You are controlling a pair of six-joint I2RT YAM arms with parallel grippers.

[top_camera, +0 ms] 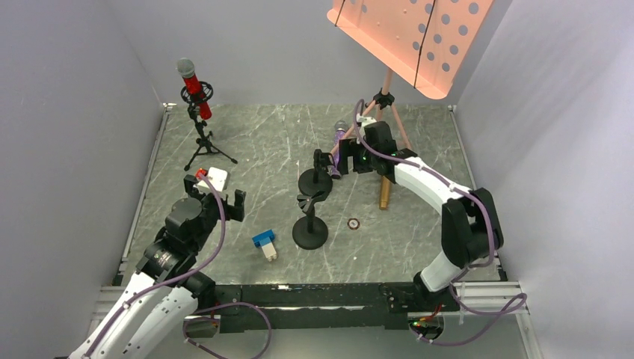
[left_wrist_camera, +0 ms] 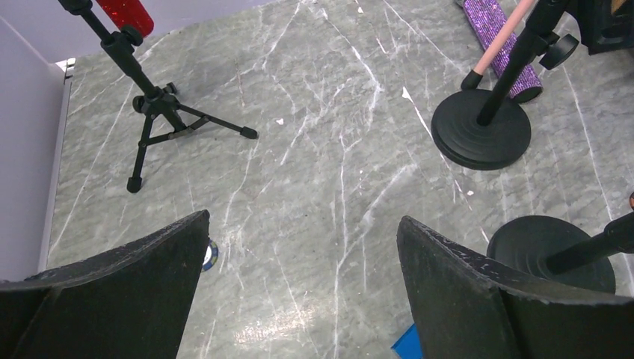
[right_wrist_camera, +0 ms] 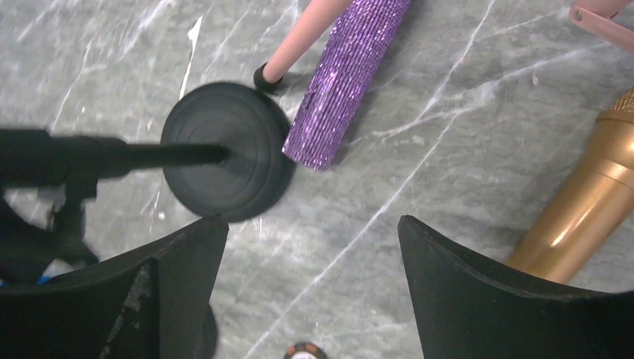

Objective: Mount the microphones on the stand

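The red microphone (top_camera: 192, 84) sits upright in the clip of the small tripod stand (top_camera: 203, 142) at the desk's (top_camera: 262, 142) far left corner. The purple microphone (right_wrist_camera: 348, 75) lies flat on the desk, its butt end just beside the far round-base stand (right_wrist_camera: 224, 149) and along a pink leg of the music stand (top_camera: 411, 37). The gold microphone (right_wrist_camera: 591, 202) lies on the desk to its right. The right fingers (right_wrist_camera: 478, 284) hang spread apart above these two, holding nothing. The left fingers (left_wrist_camera: 134, 277) are also apart and empty, well above the left side of the desk.
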